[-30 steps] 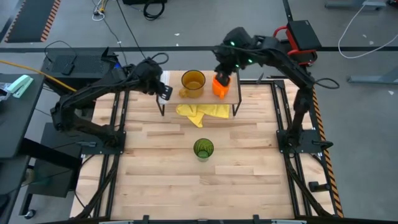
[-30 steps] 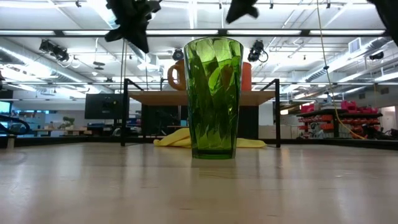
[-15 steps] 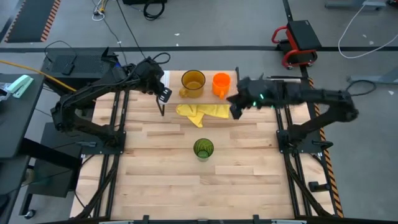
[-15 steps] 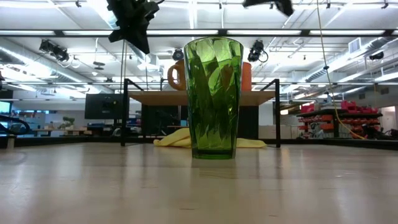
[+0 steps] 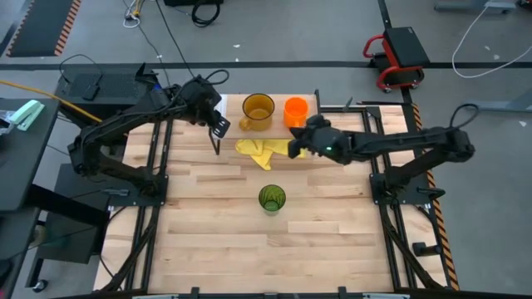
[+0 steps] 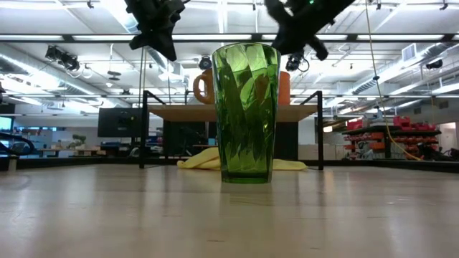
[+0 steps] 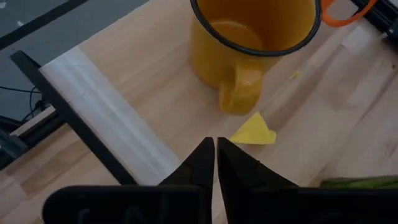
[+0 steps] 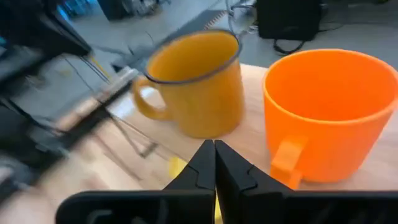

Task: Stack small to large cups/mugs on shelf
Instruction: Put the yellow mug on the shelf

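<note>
High view: orange mug (image 5: pixel 296 110) and amber mug (image 5: pixel 258 110) sit side by side on the shelf (image 5: pixel 314 106); right gripper (image 5: pixel 294 147) pinched closed, empty, left gripper (image 5: pixel 218 126) closed too.

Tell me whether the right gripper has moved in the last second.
Yes. In the high view the right gripper has left the orange mug on the shelf and now sits at the shelf's front edge, beside the yellow cloth, fingers shut.

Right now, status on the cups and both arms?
Both jaws shut, empty. Orange mug and amber mug on shelf; green tumbler on the table. Right gripper above yellow cloth. Left gripper at shelf's end.
</note>
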Robot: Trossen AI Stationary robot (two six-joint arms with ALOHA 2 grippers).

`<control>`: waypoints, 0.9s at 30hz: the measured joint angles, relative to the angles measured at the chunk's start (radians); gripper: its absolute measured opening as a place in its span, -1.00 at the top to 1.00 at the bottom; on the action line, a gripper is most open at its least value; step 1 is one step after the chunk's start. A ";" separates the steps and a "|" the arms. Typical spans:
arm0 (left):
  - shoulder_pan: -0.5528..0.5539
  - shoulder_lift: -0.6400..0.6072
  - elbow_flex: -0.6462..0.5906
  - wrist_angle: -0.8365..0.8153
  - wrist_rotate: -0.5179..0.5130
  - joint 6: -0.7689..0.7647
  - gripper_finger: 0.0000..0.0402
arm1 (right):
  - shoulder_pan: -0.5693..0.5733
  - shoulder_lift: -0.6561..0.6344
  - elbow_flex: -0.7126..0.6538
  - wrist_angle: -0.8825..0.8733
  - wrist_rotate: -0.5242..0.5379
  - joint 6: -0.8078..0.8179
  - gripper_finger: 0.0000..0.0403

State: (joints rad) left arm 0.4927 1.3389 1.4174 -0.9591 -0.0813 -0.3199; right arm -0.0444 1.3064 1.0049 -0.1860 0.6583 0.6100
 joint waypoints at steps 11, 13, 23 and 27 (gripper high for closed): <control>0.000 0.005 -0.002 0.025 0.000 -0.031 0.95 | -0.015 0.158 0.235 -0.177 0.046 -0.172 0.99; 0.000 0.005 -0.002 0.029 0.000 -0.035 0.96 | -0.014 0.172 0.267 -0.232 0.048 -0.173 0.99; 0.000 0.005 -0.002 0.032 0.000 -0.034 0.86 | -0.015 0.190 0.297 -0.346 0.039 -0.101 1.00; 0.000 0.005 -0.002 0.035 0.000 -0.034 0.92 | -0.015 0.192 0.297 -0.361 0.036 -0.088 1.00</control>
State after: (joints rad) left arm 0.4927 1.3437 1.4155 -0.9241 -0.0811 -0.3534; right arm -0.0589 1.4982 1.3018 -0.5465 0.6945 0.5221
